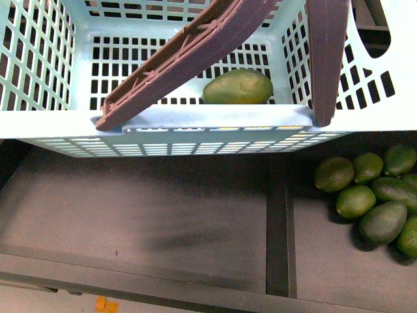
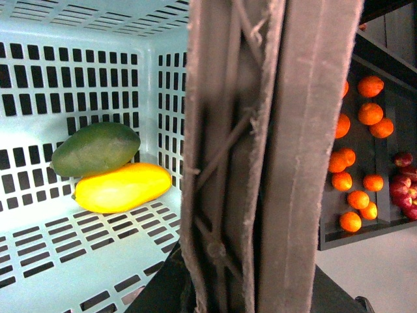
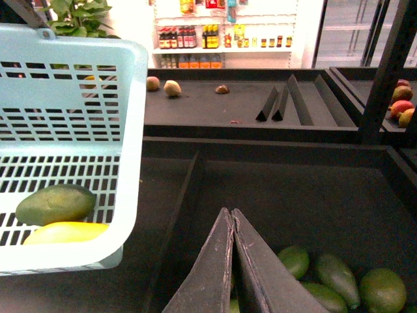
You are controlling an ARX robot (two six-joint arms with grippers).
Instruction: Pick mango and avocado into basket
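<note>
Basket (image 1: 195, 127): light teal, slotted walls and floor, fills the upper part of the front view, its near rim hanging over a dark display shelf (image 1: 143, 215). Two brown swing handles (image 1: 176, 59) cross the basket opening; one of them blocks the centre of the left wrist view.

Shelf: split into bins by a dark divider (image 1: 280, 235). The bin below the basket is bare in the front view. The bin to the right holds a heap of loose green avocados (image 1: 368, 199), well apart from the basket.

Mango (image 2: 122, 188): yellow-orange, elongated, lying on the basket floor next to a slotted wall. In the front view it is almost entirely hidden behind the near rim.

Avocado (image 2: 96, 149): dark green, egg-shaped, lying in the basket alongside the mango and touching it, against the slotted wall. Both fruits also show through the basket in the right wrist view.

Right gripper (image 3: 232, 218): fingers pressed together tip to tip, nothing between them, positioned above the bin of loose avocados and beside the basket's outer wall.

Left gripper: its fingers are hidden by the handle in the left wrist view, so whether they are spread or closed cannot be told.

Background: oranges (image 2: 361, 156) in a further bin.
</note>
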